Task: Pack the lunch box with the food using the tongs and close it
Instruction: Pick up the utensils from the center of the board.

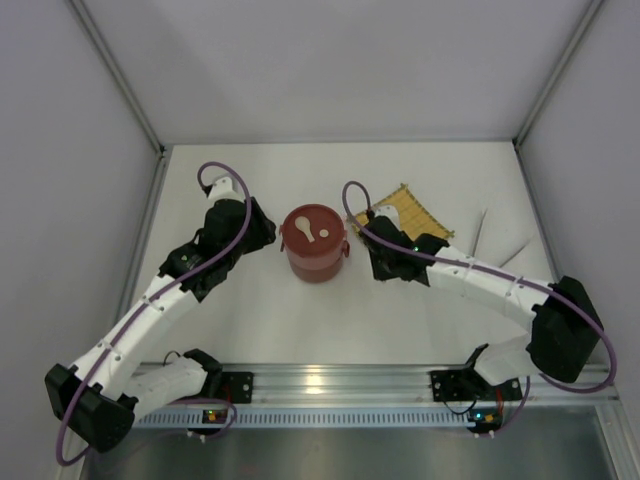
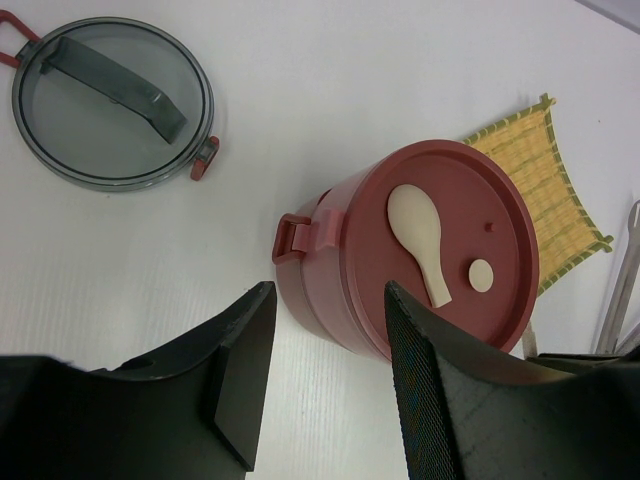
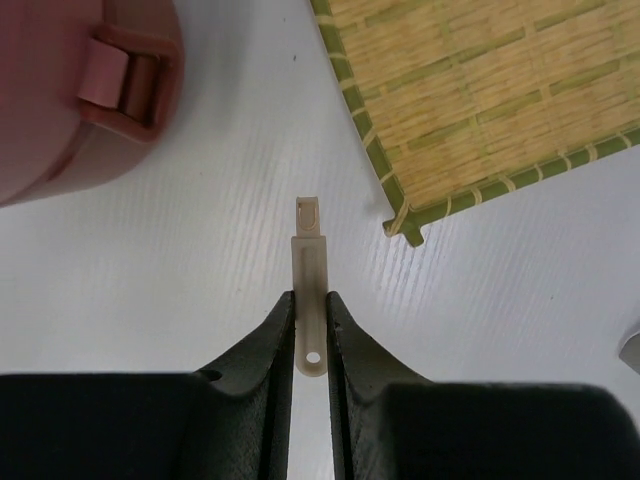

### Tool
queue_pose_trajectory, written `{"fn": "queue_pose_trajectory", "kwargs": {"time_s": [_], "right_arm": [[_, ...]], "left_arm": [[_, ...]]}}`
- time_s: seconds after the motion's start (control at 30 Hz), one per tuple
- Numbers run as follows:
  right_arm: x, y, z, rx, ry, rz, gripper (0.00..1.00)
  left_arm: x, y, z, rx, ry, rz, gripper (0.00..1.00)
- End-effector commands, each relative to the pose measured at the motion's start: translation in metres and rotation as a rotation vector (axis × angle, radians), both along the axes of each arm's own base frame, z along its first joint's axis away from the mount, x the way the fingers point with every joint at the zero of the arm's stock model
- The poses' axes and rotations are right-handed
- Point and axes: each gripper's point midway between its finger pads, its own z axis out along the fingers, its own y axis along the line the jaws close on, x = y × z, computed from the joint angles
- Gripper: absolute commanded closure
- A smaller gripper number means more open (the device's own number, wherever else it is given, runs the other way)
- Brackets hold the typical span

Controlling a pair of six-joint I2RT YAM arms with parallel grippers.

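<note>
- Well, the jaws of the right arm [image 1: 470, 273] are pinching the short beige stick [image 3: 308, 290], just right of the lunch box [image 1: 315, 245] and near a corner of the mat [image 3: 480, 100].
- The stick is thin and is poking out past the jaws, so it is maybe going to twist or slip out if it is bumping the lunch box or the bench [image 1: 250, 330].
- The jaws of the left arm [image 1: 150, 305] are half open and holding nothing, hanging just left of the lunch box. One small push here is maybe going to shove it.
- The lunch box is sitting in the middle of the bench with its maroon lid on. A beige spoon [image 2: 420, 240] shape is printed on top.
- The tongs [image 2: 618, 290] are lying well off to the right, past the mat, with nothing holding them.
- A grey see-through lid [image 2: 110, 100] is lying flat on the bench, near the lunch box.
- No food is showing anywhere.
</note>
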Motion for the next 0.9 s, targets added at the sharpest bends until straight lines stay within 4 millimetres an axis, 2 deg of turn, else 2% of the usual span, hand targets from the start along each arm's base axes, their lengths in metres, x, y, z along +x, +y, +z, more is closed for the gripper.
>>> {"fn": "queue_pose_trajectory", "kwargs": {"time_s": [0.0,0.13,0.3,0.33,0.4,0.43,0.5,0.53,0.6,0.63,0.7,0.8,0.87], "right_arm": [[0.006,0.001,0.042,0.000,-0.074,0.006,0.94],[0.017,0.010,0.075,0.034,-0.127,0.011,0.93],[0.026,0.016,0.102,0.044,-0.167,0.021,0.93],[0.029,0.019,0.114,0.058,-0.185,0.022,0.93],[0.032,0.022,0.122,0.060,-0.192,0.027,0.92],[0.035,0.026,0.134,0.081,-0.210,0.030,0.92],[0.038,0.031,0.140,0.085,-0.214,0.040,0.92],[0.042,0.036,0.151,0.104,-0.231,0.042,0.92],[0.044,0.044,0.154,0.104,-0.230,0.059,0.92],[0.047,0.050,0.162,0.119,-0.242,0.065,0.92],[0.050,0.060,0.159,0.119,-0.231,0.086,0.92],[0.057,0.077,0.166,0.144,-0.240,0.101,0.92],[0.062,0.088,0.161,0.147,-0.229,0.112,0.92]], "left_arm": [[0.002,-0.003,0.014,-0.034,-0.042,0.002,0.47],[0.003,-0.002,0.013,-0.029,-0.039,0.002,0.47],[0.003,-0.002,0.014,-0.028,-0.040,0.001,0.47],[0.003,-0.002,0.014,-0.026,-0.041,0.002,0.47],[0.003,-0.002,0.014,-0.026,-0.041,0.002,0.47],[0.003,-0.002,0.012,-0.023,-0.039,0.001,0.47],[0.003,-0.002,0.012,-0.023,-0.037,0.001,0.47],[0.003,-0.002,0.012,-0.021,-0.036,0.002,0.47],[0.003,-0.002,0.011,-0.020,-0.033,0.001,0.47],[0.003,-0.002,0.011,-0.020,-0.035,0.002,0.47],[0.003,-0.001,0.012,-0.018,-0.038,0.006,0.48],[0.003,-0.001,0.013,-0.018,-0.039,0.007,0.47],[0.003,-0.001,0.012,-0.016,-0.037,0.005,0.47]]}}
